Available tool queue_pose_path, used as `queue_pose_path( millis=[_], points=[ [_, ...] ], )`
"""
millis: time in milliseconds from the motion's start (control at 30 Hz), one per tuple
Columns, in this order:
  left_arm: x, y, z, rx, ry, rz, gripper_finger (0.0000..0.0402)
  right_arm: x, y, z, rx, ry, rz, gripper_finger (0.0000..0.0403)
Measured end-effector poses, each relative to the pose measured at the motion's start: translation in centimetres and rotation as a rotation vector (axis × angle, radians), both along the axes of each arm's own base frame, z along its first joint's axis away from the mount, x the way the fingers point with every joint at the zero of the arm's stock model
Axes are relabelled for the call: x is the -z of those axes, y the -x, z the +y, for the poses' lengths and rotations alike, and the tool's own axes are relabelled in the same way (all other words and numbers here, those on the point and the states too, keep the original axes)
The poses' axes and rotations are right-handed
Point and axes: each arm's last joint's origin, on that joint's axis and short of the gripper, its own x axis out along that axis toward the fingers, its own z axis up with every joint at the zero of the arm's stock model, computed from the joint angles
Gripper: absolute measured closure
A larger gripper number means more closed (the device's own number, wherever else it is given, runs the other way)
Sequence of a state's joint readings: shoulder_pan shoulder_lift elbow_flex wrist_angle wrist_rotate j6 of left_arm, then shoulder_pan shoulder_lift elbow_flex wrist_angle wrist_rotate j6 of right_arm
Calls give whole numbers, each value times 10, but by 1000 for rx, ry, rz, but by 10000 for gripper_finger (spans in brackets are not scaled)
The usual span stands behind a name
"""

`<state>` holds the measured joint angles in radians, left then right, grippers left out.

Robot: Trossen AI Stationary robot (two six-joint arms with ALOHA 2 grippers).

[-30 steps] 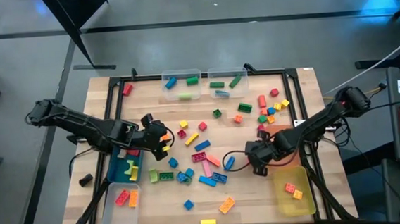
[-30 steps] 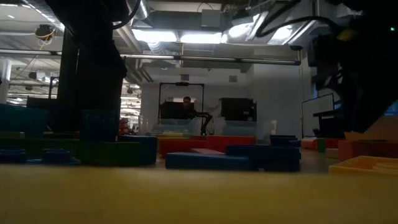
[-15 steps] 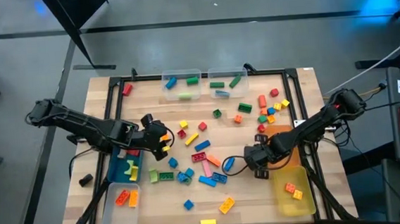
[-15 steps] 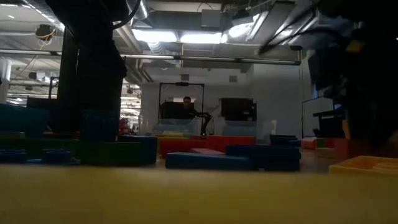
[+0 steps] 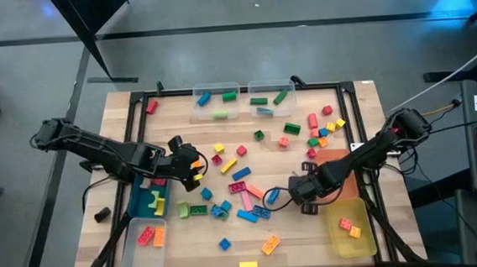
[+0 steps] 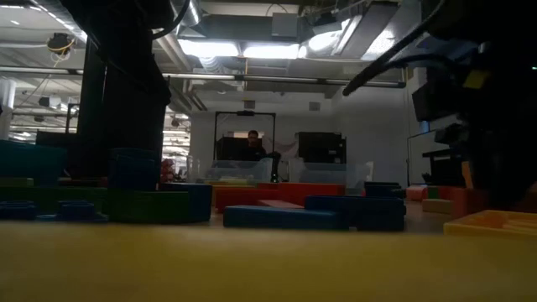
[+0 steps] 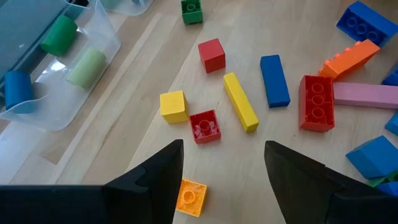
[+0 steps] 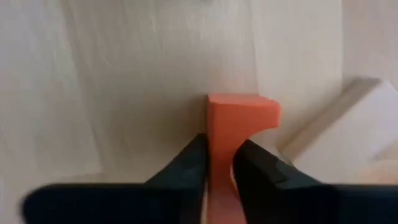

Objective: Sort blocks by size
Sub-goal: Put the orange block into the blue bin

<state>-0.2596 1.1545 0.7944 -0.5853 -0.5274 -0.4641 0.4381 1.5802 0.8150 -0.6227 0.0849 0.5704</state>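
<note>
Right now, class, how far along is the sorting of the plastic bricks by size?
Done: a few bricks lie in the clear bins and the yellow bin. In hand: the right gripper is shut on an orange brick. Left: many loose bricks on the wooden table; the left gripper waits open.

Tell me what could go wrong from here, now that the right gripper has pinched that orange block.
1. The right gripper holds the small orange plastic block only by a narrow edge, so it may twist or slip out when lifted.
2. In the high view, blue and pink blocks lie close beside that gripper; a low swing could scatter them.
3. The open left gripper hovers over an orange brick, which it might nudge.
</note>
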Motion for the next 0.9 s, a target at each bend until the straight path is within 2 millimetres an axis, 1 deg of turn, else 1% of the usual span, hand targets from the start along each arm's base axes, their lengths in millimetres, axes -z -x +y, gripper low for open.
queue_pose_path(
  millis=[33, 167, 233, 367, 433, 500, 533, 667, 767, 900],
  points=[
    [0, 0, 0, 0, 0, 0, 192, 0, -2, 1, 0, -6, -13, 357],
    [0, 0, 0, 0, 1, -2, 192, -6, -10, 5, 0, -30, -66, 358],
    [-2, 1, 0, 0, 1, -4, 192, -15, -17, 8, -7, -42, -104, 357],
    [-10, 1, 0, 14, -1, -39, 192, -38, -35, 15, -69, -38, -224, 334],
    [-13, -1, 0, 28, -5, -65, 192, -50, -45, 18, -104, -10, -321, 337],
    [-16, -5, -1, 36, 0, -110, 192, -59, -53, 20, -130, 39, -421, 350],
    [-18, -7, -2, 37, 9, -140, 192, -63, -57, 20, -139, 66, -471, 356],
    [-26, -15, -5, 72, 27, -250, 192, -75, -73, 16, -159, 117, -646, 356],
    [-32, -22, -8, 139, 20, -318, 192, -82, -81, 11, -180, 121, -725, 352],
    [-33, -36, -13, 246, 3, -385, 192, -86, -89, 2, -203, 97, -782, 337]
  ],
)
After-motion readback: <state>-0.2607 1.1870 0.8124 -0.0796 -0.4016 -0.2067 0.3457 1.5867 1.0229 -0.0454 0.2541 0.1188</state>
